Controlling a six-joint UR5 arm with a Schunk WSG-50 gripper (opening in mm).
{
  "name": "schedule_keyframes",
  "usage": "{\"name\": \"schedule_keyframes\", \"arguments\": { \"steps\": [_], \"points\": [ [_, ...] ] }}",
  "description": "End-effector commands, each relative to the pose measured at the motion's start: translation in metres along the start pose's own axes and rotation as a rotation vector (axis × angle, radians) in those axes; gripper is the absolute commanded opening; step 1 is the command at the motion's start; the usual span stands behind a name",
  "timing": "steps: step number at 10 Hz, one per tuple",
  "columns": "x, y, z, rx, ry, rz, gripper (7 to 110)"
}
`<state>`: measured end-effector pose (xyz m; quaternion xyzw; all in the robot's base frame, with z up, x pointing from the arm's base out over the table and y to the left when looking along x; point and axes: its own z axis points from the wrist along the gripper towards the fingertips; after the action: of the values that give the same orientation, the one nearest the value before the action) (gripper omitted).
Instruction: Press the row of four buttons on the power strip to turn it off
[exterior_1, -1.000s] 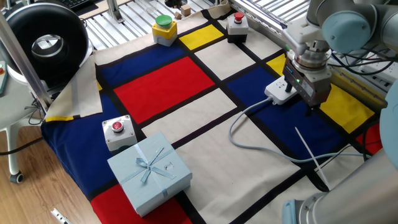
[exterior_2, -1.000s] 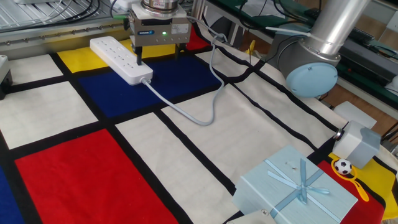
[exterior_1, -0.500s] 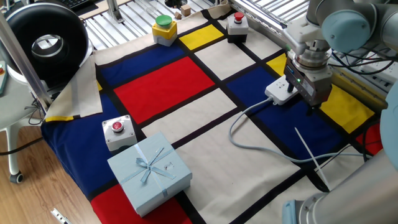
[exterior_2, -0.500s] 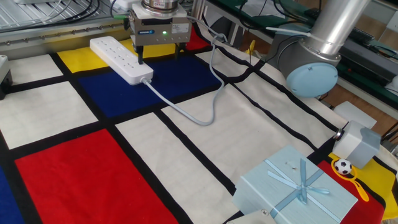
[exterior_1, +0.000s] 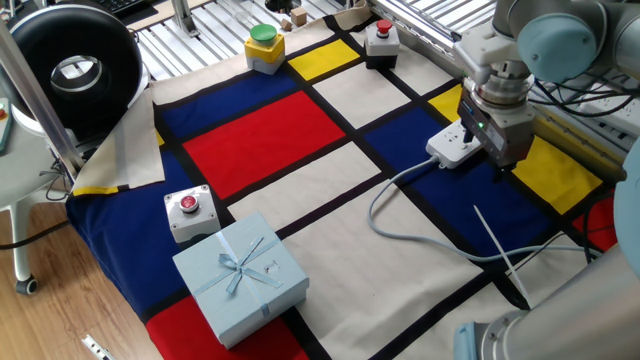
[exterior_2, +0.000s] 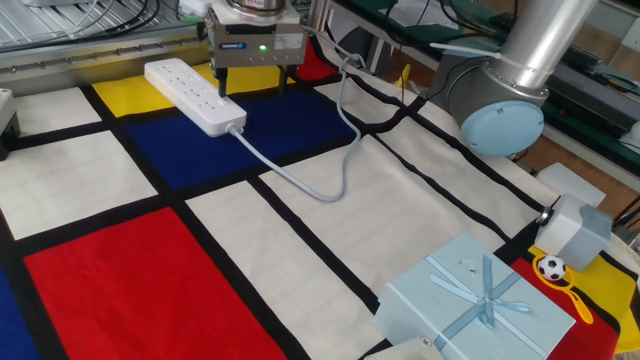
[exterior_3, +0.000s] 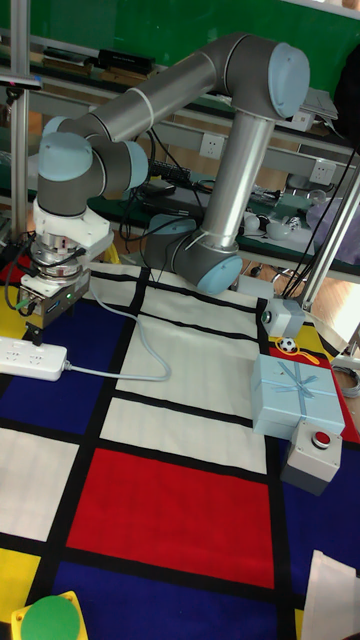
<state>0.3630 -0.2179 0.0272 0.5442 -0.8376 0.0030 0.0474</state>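
Note:
The white power strip (exterior_2: 193, 95) lies slantwise on the yellow and blue cloth, and its grey cable (exterior_2: 300, 180) leaves the near end. The four buttons (exterior_2: 196, 88) show only as tiny marks along its top face. My gripper (exterior_2: 253, 88) hangs open just above the strip's cable end. One dark finger (exterior_2: 222, 88) is over the strip, and the other stands off to its right above the cloth. The fixed view from the other side shows the gripper (exterior_1: 488, 152) covering part of the strip (exterior_1: 450, 148). In the tall view the gripper (exterior_3: 45, 322) hovers over the strip (exterior_3: 30, 356).
A pale blue gift box (exterior_1: 240, 275) and a grey box with a red button (exterior_1: 188, 212) sit at the near corner. A green button on a yellow box (exterior_1: 263, 45) and a red button on a black box (exterior_1: 382, 40) stand at the far edge. A thin white tie sticks out from my arm.
The gripper has risen a little, so its finger over the strip now stands slightly higher. The strip and cable have not moved.

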Motion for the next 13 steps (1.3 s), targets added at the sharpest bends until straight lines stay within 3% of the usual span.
{"name": "schedule_keyframes", "arguments": {
  "steps": [1,4,10,13],
  "points": [
    [0.012,-0.014,-0.007,0.036,0.012,0.017,22],
    [0.033,-0.022,-0.001,0.038,0.010,-0.012,22],
    [0.020,-0.016,0.011,0.018,-0.041,-0.015,22],
    [0.022,-0.017,0.013,0.020,-0.032,-0.015,22]
  ]
}}
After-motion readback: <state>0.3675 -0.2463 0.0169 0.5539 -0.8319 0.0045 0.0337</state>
